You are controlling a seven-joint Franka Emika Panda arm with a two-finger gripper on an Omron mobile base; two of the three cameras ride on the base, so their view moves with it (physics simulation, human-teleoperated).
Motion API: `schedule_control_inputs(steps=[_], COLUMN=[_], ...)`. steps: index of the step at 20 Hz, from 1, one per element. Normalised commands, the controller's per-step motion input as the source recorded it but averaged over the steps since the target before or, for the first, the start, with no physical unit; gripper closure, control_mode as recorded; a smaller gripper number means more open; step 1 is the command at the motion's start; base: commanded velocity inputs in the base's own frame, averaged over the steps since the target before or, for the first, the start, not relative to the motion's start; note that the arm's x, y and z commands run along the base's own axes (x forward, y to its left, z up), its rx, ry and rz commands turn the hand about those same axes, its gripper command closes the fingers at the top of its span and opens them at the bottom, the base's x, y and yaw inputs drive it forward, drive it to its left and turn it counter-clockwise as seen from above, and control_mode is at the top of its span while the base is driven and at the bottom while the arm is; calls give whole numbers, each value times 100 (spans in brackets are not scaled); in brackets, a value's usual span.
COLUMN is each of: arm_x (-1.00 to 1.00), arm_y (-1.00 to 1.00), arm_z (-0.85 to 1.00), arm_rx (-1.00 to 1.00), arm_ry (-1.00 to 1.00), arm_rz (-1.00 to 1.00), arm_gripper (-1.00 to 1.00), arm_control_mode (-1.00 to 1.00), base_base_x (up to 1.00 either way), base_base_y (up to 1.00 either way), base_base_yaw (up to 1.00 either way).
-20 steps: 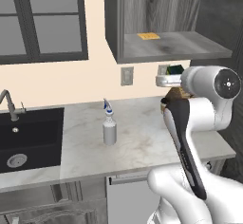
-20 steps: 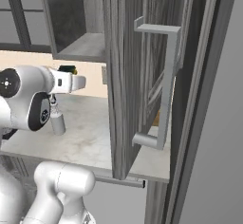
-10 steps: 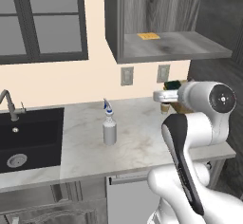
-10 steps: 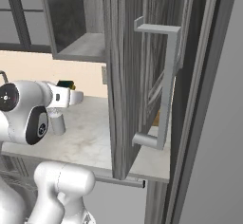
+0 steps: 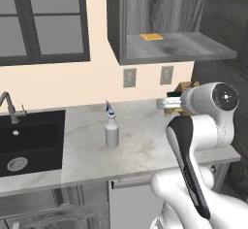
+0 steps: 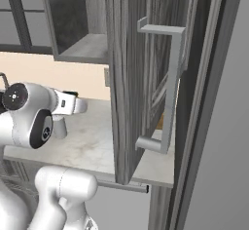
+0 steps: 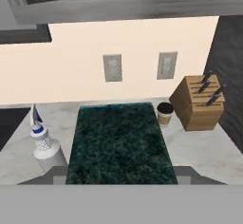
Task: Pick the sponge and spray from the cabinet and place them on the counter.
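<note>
- White-beige marble, the counter (image 5: 145, 140) runs under everything we see, with a black sink (image 5: 26, 140) set into its left end.
- Dark grey wood-grain, the cabinet (image 5: 169, 53) hangs open above it; a thin yellow cloth (image 5: 151, 37) lies on its grey shelf, and its door (image 6: 146, 78) swings out wide in the right base view.
- Our arm (image 5: 193, 145) rises from the lower right of the left base view, folds at a dark elbow and lays its wrist level, pointing left toward the wall below the cabinet.
- Our gripper (image 5: 169, 103) sits at that wrist, above the counter; its jaws are clamped on the sponge (image 7: 118, 142), whose dark green top lies broad between the fingertips in the hand view.
- The spray (image 5: 111, 131) stands upright on the counter, well left of our gripper and right of the sink.
- A wooden knife block (image 7: 197, 102) stands at the back right, a small paper cup (image 7: 164, 113) just beside it.
</note>
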Motion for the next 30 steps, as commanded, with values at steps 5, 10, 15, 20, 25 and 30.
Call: schedule_control_inputs(steps=[5, 10, 15, 20, 25, 30], arm_x=[30, 53, 49, 32, 9, 2], arm_y=[-9, -12, -14, -12, 8, 12], arm_z=[-44, -38, -49, -59, -62, -60], arm_rx=[1, 0, 0, -1, -9, -9], arm_ry=[6, 3, -1, -4, -2, 2], arm_rz=[0, 1, 2, 9, 11, 13], arm_gripper=[100, 100, 100, 100, 100, 100], arm_control_mode=[-100, -100, -100, -100, -100, -100], base_base_x=[0, 0, 0, 0, 0, 0], base_base_y=[0, 0, 0, 0, 0, 0], base_base_yaw=[0, 0, 0, 0, 0, 0])
